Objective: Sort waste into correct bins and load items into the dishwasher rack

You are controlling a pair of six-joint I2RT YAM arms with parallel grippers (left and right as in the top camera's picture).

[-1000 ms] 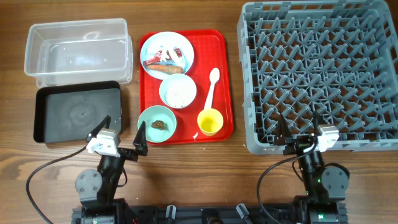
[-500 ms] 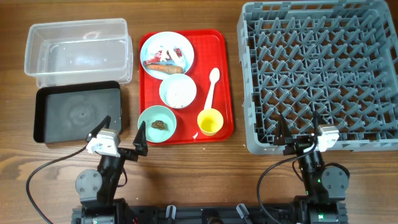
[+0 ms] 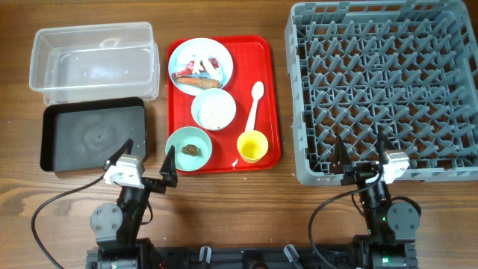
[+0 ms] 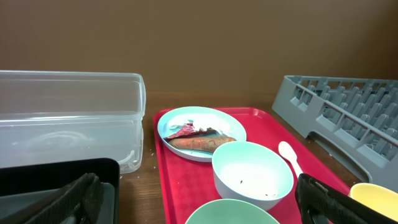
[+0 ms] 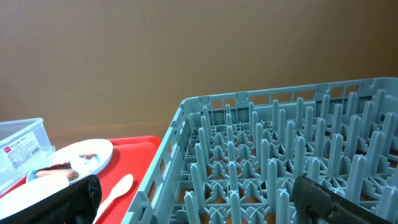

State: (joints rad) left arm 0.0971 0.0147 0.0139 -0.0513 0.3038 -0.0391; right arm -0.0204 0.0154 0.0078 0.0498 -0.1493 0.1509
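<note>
Down at the near edge of the bench [image 3: 239,205], the left fingers [image 3: 170,163] stand spread wide and empty, just short of the red tray [image 3: 270,82] carrying a plate of scraps [image 3: 200,61], a white bowl [image 3: 214,109], a green bowl [image 3: 188,148], a yellow cup [image 3: 252,146] and a spoon [image 3: 255,101]. The right fingers [image 3: 340,158] gape likewise, empty, by the near rim of the dishwasher rack [image 3: 381,82].

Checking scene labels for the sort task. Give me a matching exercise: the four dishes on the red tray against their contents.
Dishes:
1. plate
2. middle bowl
3. green bowl
4. yellow cup

Contents:
A. one brown lump
B. looks empty
C. orange-brown food piece plus wrapper scraps
D. only a few crumbs

Pairs: 1-C, 2-D, 3-A, 4-B
</note>
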